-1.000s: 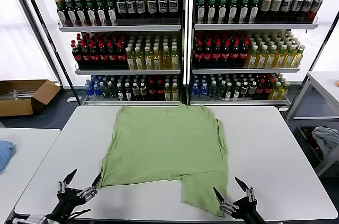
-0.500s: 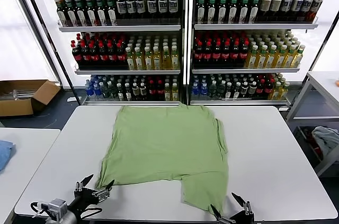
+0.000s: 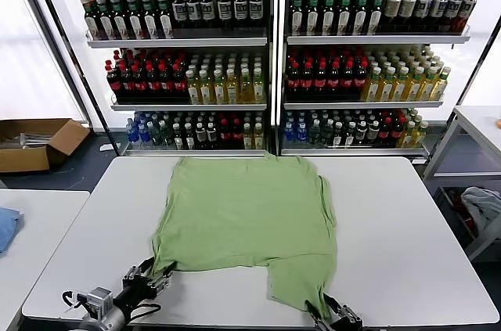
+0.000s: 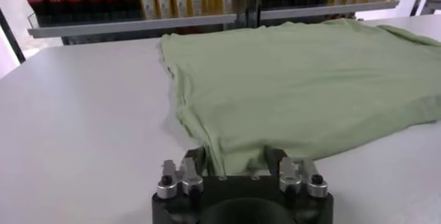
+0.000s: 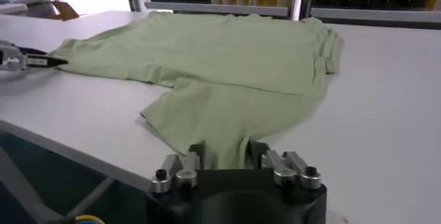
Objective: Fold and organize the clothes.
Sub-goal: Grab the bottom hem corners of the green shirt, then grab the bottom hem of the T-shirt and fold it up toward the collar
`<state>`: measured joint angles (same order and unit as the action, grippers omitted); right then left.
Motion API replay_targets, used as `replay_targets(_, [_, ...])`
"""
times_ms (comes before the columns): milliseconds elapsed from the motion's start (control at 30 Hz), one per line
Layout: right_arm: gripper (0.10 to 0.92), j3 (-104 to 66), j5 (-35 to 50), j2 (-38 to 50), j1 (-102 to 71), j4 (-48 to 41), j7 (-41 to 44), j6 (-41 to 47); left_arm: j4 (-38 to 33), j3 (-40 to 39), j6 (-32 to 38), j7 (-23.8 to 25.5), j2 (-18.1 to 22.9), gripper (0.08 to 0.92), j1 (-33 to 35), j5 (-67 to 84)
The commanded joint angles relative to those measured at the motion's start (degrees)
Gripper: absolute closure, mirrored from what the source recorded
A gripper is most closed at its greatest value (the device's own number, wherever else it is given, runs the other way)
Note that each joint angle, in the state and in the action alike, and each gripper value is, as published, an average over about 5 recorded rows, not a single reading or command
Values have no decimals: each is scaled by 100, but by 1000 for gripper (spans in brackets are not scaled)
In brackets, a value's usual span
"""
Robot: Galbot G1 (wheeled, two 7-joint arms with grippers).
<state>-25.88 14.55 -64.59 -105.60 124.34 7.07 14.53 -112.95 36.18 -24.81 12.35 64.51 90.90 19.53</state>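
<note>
The light green shirt (image 3: 246,210) lies spread flat on the white table (image 3: 407,221), collar toward the right. My left gripper (image 3: 154,279) is at the shirt's near left hem corner. In the left wrist view the hem of the shirt (image 4: 310,74) bunches between the left gripper's (image 4: 234,163) fingers, closing on it. My right gripper (image 3: 333,315) is at the end of the near right sleeve by the table's front edge. In the right wrist view, the right gripper (image 5: 226,155) is closing on a gathered fold of the shirt (image 5: 227,60).
Shelves of bottles (image 3: 274,57) stand behind the table. A cardboard box (image 3: 35,139) sits on the floor at far left. A blue cloth (image 3: 6,225) lies on the side table to the left, a pale cloth (image 3: 481,206) at right.
Both grippers moved forward onto the shirt's near edge and went from wide open to closing on the fabric. The left hem corner has bunched slightly.
</note>
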Motion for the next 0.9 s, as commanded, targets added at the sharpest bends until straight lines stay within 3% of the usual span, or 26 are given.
replay_targets(33, [796,151,-34,-57,58,-76,-14,-8,129,-157,-103,-65,-81,587,-46,-23])
replay_targets(200, [910,153,-42,-107,32,-147,176,-365,-12,-143,-60,-76,-74,726,13,-22])
replay_targets(400, [918,-15,-79,-194,-108,-153,643,-1157,-451,-49,43,-138,-21,877,242,-85])
replay_targets(900, [918,-1225,110,-126,-1383,22,1861,-2345,-1674,324,106,-252,437,908,1361,-502])
